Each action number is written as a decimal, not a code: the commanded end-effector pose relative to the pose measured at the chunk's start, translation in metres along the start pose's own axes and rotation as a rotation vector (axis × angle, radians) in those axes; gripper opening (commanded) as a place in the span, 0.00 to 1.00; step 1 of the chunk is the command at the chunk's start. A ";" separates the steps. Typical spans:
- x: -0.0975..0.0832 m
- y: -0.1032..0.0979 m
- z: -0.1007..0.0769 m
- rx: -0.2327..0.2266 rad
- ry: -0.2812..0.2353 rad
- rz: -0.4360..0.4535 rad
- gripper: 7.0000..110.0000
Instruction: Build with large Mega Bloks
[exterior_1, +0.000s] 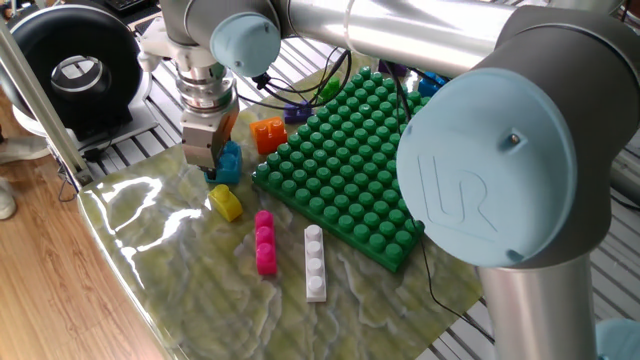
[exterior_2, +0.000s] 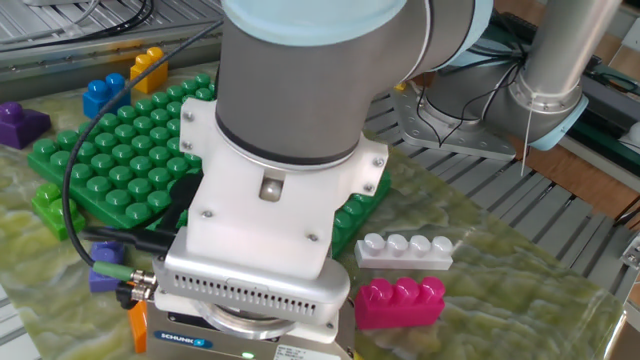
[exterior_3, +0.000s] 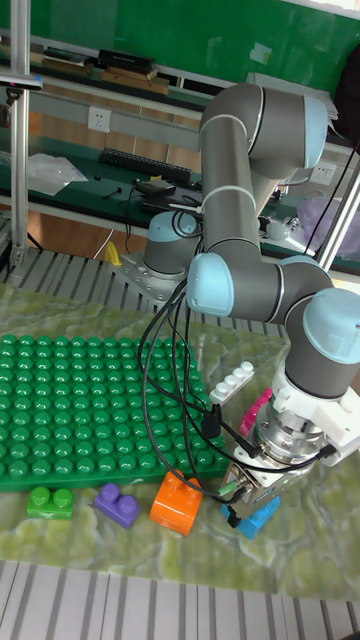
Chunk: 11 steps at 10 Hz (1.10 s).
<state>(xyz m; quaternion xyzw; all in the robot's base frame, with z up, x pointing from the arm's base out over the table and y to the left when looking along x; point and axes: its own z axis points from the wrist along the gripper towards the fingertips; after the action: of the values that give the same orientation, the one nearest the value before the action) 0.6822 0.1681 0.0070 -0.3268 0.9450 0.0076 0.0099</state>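
Observation:
My gripper (exterior_1: 207, 163) points down near the mat's back left corner and is over a light blue Mega Blok (exterior_1: 229, 162). In the tall fixed view that blok (exterior_3: 259, 518) rests on the mat under the gripper. An orange blok (exterior_1: 267, 133) lies right of it, beside the green baseplate (exterior_1: 360, 160). A yellow blok (exterior_1: 226, 203), a pink one (exterior_1: 264, 243) and a long white one (exterior_1: 315, 262) lie on the mat in front. In the other fixed view the wrist hides the fingers; the pink (exterior_2: 402, 303) and white (exterior_2: 405, 248) bloks show.
A small purple brick (exterior_3: 118, 505) and a green one (exterior_3: 49, 502) lie along the baseplate's edge (exterior_3: 100, 470). Blue (exterior_2: 98, 95), yellow (exterior_2: 148, 68) and purple (exterior_2: 20, 122) bricks sit by its far end. Cables (exterior_3: 165, 400) hang over the plate. A black round device (exterior_1: 75, 70) stands at the back left.

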 end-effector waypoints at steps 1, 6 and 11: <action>-0.003 0.003 0.001 -0.010 -0.004 0.015 0.57; -0.002 0.004 0.001 -0.011 0.002 0.024 0.57; 0.002 -0.001 -0.002 0.017 0.020 0.102 0.15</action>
<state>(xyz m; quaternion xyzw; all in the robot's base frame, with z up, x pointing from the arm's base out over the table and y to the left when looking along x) 0.6808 0.1694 0.0072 -0.2978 0.9546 0.0020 0.0041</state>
